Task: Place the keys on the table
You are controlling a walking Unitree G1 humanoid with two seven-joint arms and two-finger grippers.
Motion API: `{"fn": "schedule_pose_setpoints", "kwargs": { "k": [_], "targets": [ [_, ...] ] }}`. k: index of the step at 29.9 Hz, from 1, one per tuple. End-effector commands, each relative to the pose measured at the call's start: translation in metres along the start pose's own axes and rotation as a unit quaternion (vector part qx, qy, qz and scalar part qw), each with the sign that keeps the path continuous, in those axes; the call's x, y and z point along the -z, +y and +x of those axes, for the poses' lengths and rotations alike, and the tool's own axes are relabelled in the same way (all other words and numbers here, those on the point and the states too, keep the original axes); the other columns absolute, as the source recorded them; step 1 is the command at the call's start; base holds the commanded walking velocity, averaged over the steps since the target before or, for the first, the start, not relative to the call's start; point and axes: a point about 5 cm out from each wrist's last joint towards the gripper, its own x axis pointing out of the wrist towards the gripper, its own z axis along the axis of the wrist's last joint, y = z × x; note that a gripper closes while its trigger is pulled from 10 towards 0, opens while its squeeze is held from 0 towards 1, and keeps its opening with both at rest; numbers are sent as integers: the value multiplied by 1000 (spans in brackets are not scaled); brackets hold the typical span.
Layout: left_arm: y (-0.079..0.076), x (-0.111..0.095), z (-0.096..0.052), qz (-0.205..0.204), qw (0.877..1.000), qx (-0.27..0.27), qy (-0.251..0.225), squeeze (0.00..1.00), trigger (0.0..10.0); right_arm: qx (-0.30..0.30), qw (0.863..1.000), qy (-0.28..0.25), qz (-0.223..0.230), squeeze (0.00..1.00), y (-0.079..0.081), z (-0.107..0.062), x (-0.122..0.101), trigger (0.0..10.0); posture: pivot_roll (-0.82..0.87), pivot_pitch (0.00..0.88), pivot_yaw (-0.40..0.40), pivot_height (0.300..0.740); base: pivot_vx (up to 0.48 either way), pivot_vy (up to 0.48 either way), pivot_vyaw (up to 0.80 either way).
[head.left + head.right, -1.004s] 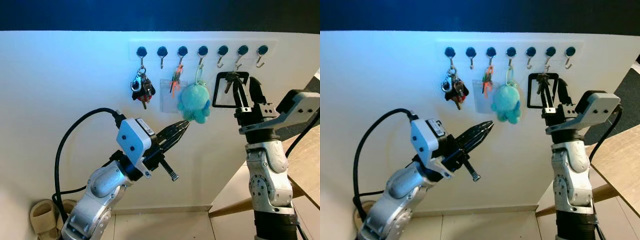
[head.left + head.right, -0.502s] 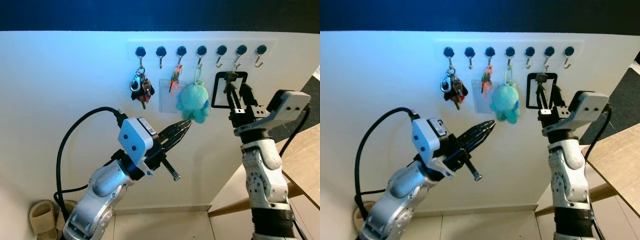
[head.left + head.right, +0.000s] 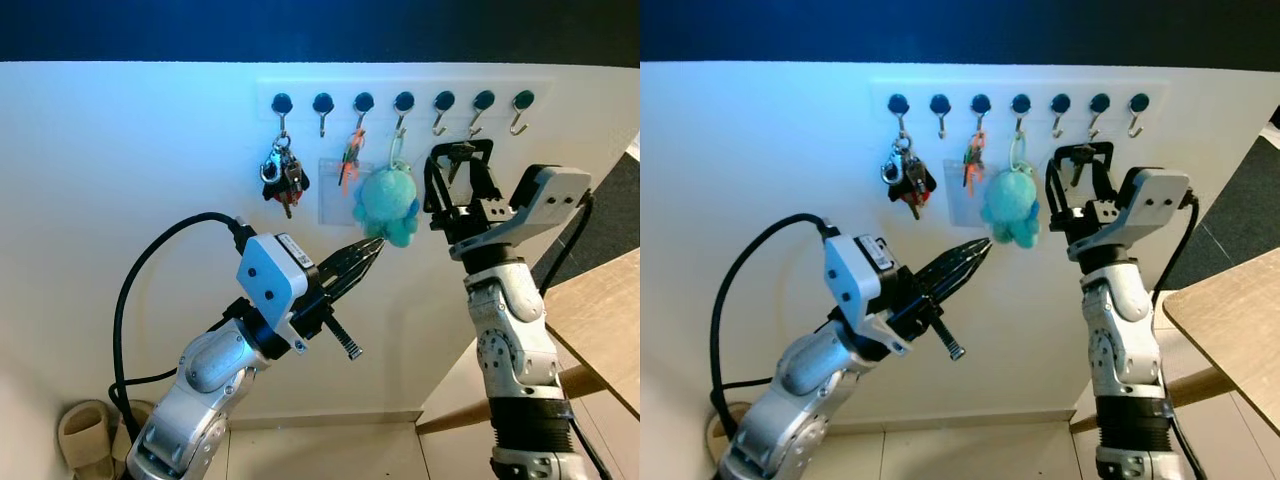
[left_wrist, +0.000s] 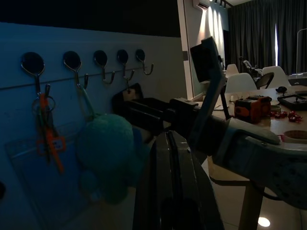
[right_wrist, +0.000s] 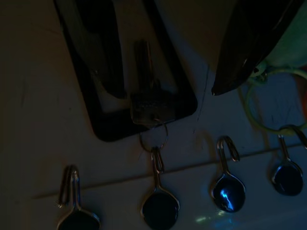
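Note:
Several key sets hang from a row of hooks (image 3: 403,101) on the white wall. A black rectangular key fob with one key (image 5: 146,103) hangs on the sixth hook. My right gripper (image 3: 456,182) is raised against the wall and open, one finger (image 5: 103,48) over the fob's frame and the other beside it. A dark key bunch (image 3: 283,175), orange keys with a clear card (image 3: 349,165) and a teal plush keychain (image 3: 387,205) hang further left. My left gripper (image 3: 370,251) is shut, its tip just under the plush. The wooden table (image 3: 600,310) stands at the right.
A pair of beige slippers (image 3: 85,430) lies on the floor at the lower left by the wall. A black cable (image 3: 135,290) loops off my left arm. In the left wrist view, a far table (image 4: 283,120) with small items and chairs stands in the room.
My right gripper has swung left along the wall and now covers the black key fob, which earlier hung to its left. The left arm has barely moved.

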Motion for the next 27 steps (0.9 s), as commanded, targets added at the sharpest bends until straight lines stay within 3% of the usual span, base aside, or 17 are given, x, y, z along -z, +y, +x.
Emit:
{"fn": "schedule_pose_setpoints", "kwargs": {
  "k": [1,12,27],
  "targets": [
    [-2,-1,2,0,1000,1,-4,0,10000,-4,1000,9,2,0,3,2,4,10000,9,72,-34,740,0,0,0],
    [-2,-1,3,0,1000,1,-5,0,10000,-9,1000,20,9,0,9,8,9,10000,10,71,-34,740,0,0,0],
    [-2,-1,3,0,1000,0,-4,0,10000,12,1000,17,0,0,2,13,8,10000,14,71,-33,740,0,0,0]
  ]
}}
